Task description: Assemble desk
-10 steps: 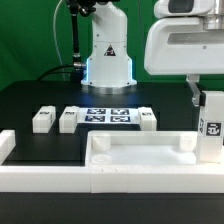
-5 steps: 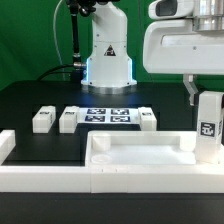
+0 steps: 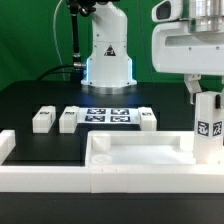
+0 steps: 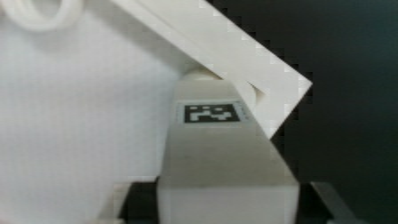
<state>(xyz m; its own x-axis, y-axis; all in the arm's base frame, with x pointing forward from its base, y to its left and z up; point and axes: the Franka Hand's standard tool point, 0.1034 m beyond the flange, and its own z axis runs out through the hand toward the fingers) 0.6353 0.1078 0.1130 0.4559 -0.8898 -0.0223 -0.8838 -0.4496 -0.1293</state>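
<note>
The gripper (image 3: 207, 95) is clamped on an upright white leg (image 3: 208, 130), its dark fingers (image 3: 192, 89) pressing the leg's upper end, so that the leg hangs straight down below it with a square tag facing outward. In the wrist view the same leg (image 4: 217, 160) fills the space between the jaws, its tag showing, and its far end meets a corner of the rimmed tabletop (image 4: 89, 100); whether it is seated there cannot be told. The tabletop (image 3: 140, 150) lies flat just beneath the gripper and spreads from it toward the exterior view's left. Well beyond the gripper, on the black table (image 3: 30, 100), a loose leg (image 3: 42, 120), a second leg (image 3: 68, 119) and a third leg (image 3: 147, 119) lie around the marker board (image 3: 108, 116). A border rail (image 3: 40, 170) runs low beside the tabletop
</note>
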